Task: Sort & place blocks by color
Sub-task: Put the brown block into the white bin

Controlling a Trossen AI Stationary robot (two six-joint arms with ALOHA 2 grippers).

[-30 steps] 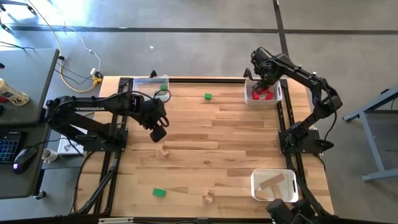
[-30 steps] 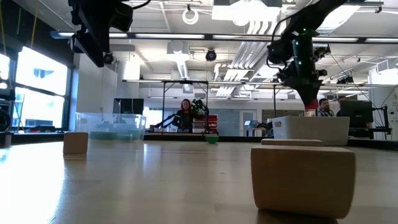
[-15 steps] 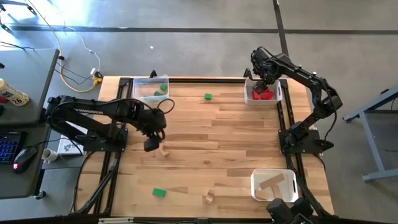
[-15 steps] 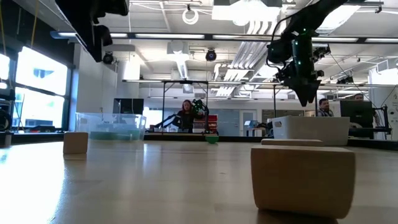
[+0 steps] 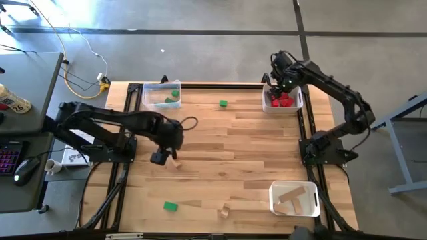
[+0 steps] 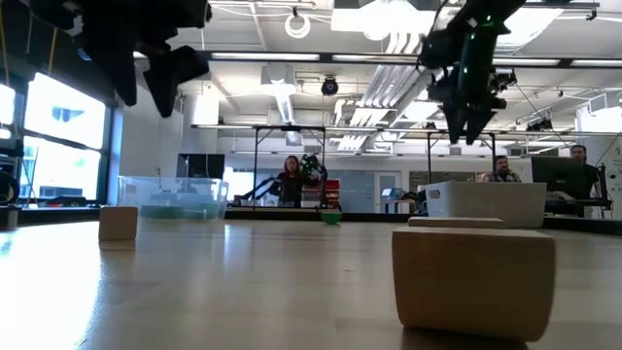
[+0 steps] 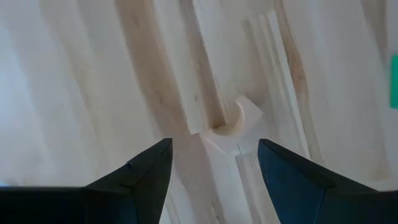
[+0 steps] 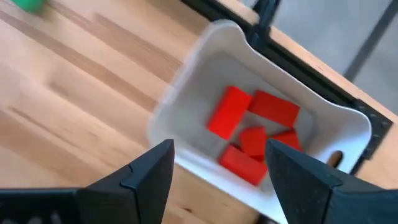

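Wooden tabletop [image 5: 233, 153] carries the unsorted remainder. Directly below the left gripper [image 7: 214, 165], held wide and empty, a plain notched block [image 7: 225, 124] awaits pickup. Beneath the right gripper [image 8: 214, 171], also parted and empty, red blocks [image 8: 252, 134] are already binned [image 8: 186, 87]. Farther off, two green blocks [image 5: 223, 103] [image 5: 171, 207] and another plain block [image 5: 224, 213] are left loose.

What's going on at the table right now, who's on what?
The right gripper hangs open and empty above the bin holding the red blocks. The left gripper is open over a plain wood block near the table's left-middle. Two green blocks lie loose.
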